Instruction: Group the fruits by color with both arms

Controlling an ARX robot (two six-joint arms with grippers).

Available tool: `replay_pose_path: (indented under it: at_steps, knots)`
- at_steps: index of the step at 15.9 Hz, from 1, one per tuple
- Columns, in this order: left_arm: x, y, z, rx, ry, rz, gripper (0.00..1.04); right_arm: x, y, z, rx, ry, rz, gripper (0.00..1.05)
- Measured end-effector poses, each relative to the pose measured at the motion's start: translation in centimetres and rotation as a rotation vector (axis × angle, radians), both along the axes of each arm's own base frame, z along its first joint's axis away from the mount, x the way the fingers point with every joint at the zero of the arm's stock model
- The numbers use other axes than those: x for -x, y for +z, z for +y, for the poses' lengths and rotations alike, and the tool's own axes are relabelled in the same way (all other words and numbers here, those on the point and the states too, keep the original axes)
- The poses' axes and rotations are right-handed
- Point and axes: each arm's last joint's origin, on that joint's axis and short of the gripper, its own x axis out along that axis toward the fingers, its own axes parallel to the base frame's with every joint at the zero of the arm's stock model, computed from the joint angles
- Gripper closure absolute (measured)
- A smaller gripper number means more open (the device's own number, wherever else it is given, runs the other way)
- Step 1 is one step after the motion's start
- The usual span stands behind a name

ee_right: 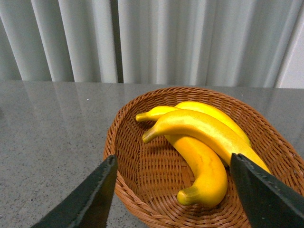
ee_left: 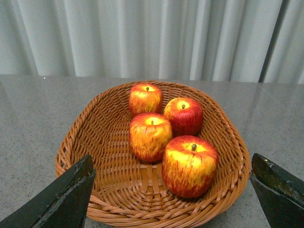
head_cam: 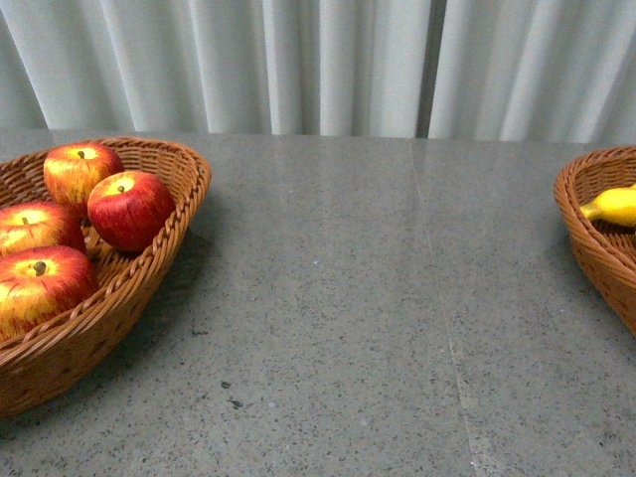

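Note:
Several red apples with yellow streaks (head_cam: 129, 209) lie in the left wicker basket (head_cam: 169, 248). At the right edge of the front view, a banana's end (head_cam: 614, 206) shows in a second wicker basket (head_cam: 586, 243). Neither arm appears in the front view. My left gripper (ee_left: 172, 159) is open and empty, hovering just short of the apple basket (ee_left: 71, 152), and the nearest apple (ee_left: 190, 166) sits beyond its fingers. Open and empty too, my right gripper (ee_right: 173, 158) hangs in front of the banana basket (ee_right: 137, 166), where bright-yellow bananas (ee_right: 202, 164) lie piled together.
Both baskets stand on a grey speckled table (head_cam: 348, 298), with a broad stretch of it between them. A pale pleated curtain (head_cam: 318, 60) hangs behind the table's far edge.

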Motion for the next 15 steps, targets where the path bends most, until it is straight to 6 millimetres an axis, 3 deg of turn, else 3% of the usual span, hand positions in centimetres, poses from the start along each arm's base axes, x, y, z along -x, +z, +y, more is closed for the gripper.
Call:
replay_pose_path:
  at_steps: [1,2,15]
  knots:
    - [0.0,0.0,0.0,0.0,0.0,0.0,0.07,0.0,0.0,0.0,0.0,0.0,0.0,0.15]
    - [0.0,0.0,0.0,0.0,0.0,0.0,0.07,0.0,0.0,0.0,0.0,0.0,0.0,0.04]
    - [0.0,0.0,0.0,0.0,0.0,0.0,0.07,0.0,0.0,0.0,0.0,0.0,0.0,0.06]
